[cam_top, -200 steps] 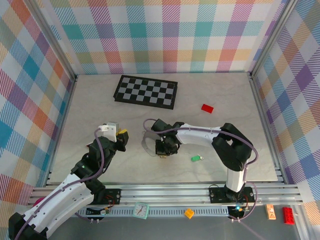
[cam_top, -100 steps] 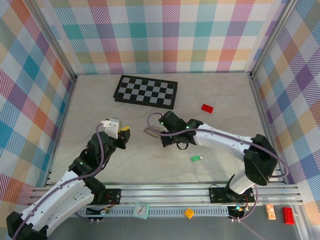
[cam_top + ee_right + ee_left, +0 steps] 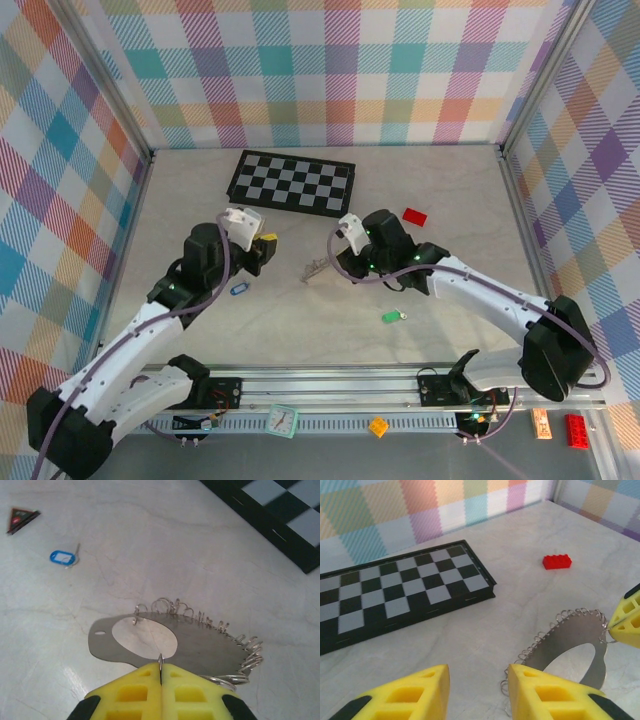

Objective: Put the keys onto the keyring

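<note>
The keyring (image 3: 210,642) is a flat grey metal plate with an oval hole and several small wire loops along its edge. It hangs well above the table. My right gripper (image 3: 161,667) is shut on a thin wire loop at the rim of the hole. In the top view the keyring (image 3: 315,268) hangs between both grippers. My left gripper (image 3: 479,675) is open with nothing between its fingers, and its right finger stands just in front of the keyring (image 3: 570,640). The blue key (image 3: 238,290) lies by the left arm, the green key (image 3: 391,317) below the right arm.
The black-and-white chequered board (image 3: 292,183) lies at the back. A red brick (image 3: 414,216) sits right of it, close behind the right arm. A red-and-black triangle (image 3: 21,517) lies beyond the blue key (image 3: 62,557). Checked walls enclose the table.
Both arms have reached farther onto the table. The right gripper has carried the keyring back and to the right. The left gripper has moved up towards it, uncovering the blue key.
</note>
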Tool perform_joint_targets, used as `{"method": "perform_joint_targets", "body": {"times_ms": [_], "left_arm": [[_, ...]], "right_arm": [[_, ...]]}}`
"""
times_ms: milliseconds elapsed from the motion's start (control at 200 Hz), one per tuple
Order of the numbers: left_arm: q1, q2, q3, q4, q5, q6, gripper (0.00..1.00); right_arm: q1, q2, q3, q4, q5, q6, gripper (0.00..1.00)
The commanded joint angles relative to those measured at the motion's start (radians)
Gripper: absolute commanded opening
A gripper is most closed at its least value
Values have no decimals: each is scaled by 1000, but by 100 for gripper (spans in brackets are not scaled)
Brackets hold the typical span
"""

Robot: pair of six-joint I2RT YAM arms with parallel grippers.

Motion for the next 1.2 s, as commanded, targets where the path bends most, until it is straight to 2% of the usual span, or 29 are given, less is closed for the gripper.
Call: {"method": "perform_joint_targets", "body": {"times_ms": [0,105,205,335,515,595,760,965,1195], "left_arm": [[31,78,61,0,220,118,34],[43,153,86,11,389,205,31],[43,195,73,56,504,272,30],[45,227,54,78,605,344,30],[46,302,73,-4,686,486,30],[46,346,93,-33,756,521,30],[46,358,38,40,895,559,34],[44,372,36,24,955,578,34],[33,388,46,-32,972,617,29]], "right_arm": [[-17,-31,-30,114,-130,-122,0],[-39,-40,-62,185,-249,-173,0],[-47,-44,-85,233,-328,-230,0],[-48,-53,-105,271,-367,-289,0],[-49,-70,-111,279,-450,-361,0],[-49,-64,-100,268,-454,-374,0],[-49,-53,-84,261,-496,-371,0],[-49,-52,-81,279,-533,-356,0],[-49,-44,-82,311,-542,-336,0]]}}
